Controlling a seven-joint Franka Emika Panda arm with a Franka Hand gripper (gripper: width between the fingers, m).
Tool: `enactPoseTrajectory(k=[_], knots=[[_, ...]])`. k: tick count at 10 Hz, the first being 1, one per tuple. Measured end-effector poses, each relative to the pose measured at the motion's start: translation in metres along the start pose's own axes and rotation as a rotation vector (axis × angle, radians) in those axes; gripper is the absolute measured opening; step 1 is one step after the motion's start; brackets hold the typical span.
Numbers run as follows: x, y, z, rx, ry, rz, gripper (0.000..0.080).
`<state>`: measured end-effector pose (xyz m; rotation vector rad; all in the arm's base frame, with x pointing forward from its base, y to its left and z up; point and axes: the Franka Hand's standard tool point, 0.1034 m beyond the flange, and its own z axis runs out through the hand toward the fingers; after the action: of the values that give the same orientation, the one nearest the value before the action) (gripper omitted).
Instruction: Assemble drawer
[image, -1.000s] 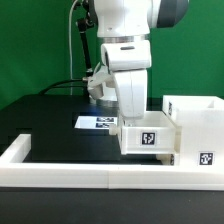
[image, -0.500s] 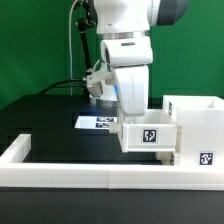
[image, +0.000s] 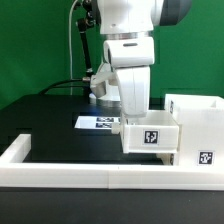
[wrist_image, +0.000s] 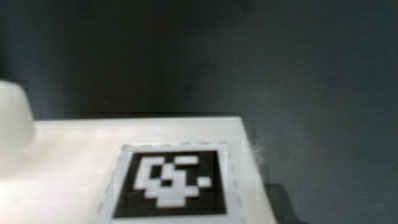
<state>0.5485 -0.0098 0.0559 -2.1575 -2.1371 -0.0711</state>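
A small white tray (image: 150, 137) with a black-and-white tag on its front hangs above the table, its right end against the tall white housing (image: 197, 120). My gripper (image: 133, 117) reaches down onto the tray's left rear wall and appears shut on it; the fingertips are hidden behind the wall. The housing carries a tag (image: 207, 157) low on its front. In the wrist view a white tagged surface (wrist_image: 173, 180) fills the near part over the dark table; no fingers show there. A second tray is partly in view beneath the first.
The long low white border wall (image: 90, 173) runs along the front of the black table. The marker board (image: 97, 122) lies flat behind the tray. Black cables and a dark base stand at the back in front of a green backdrop.
The gripper and the tray have shifted slightly toward the exterior view's right, closer into the housing.
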Motion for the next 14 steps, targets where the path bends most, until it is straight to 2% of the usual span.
enactPoseTrajectory(k=[2,4,9,11,14], knots=[[0.0,0.001,-0.001,0.009,0.0,0.003,0.0041],[0.0,0.001,-0.001,0.006,0.0,0.003,0.0041],[-0.002,-0.003,0.003,-0.02,0.0,-0.073,0.0041],[-0.001,-0.005,0.004,-0.048,-0.002,-0.075,0.0041],[0.009,-0.001,0.003,-0.055,0.002,-0.053,0.0041]])
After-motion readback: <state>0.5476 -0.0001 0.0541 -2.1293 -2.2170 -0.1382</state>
